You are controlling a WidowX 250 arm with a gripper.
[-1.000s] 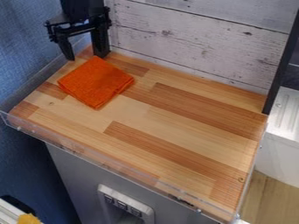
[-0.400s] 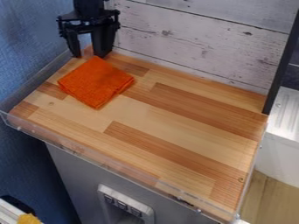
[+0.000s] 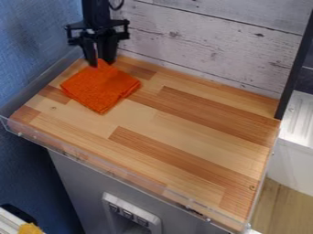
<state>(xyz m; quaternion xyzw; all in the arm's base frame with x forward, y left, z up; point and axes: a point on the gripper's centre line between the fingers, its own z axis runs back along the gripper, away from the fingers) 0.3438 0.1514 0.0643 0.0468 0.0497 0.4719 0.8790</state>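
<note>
Orange cloth [image 3: 101, 89], folded, lies flat-ish on the desk [image 3: 183, 132], upper-L part of view. End effector [image 3: 101, 62] is above its far corner, partly open, w/ nothing btwn the fingers. Cloth on the wood. Whitish plank wall [image 3: 202, 41] behind, blue wall [image 3: 30, 41] on L, clear rim [image 3: 116, 171] along near edge.

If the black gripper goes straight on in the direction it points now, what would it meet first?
Most likely the far corner of the orange cloth, below the tip of the gripper; the wooden surface lies beneath. Exact depth is unclear.
</note>
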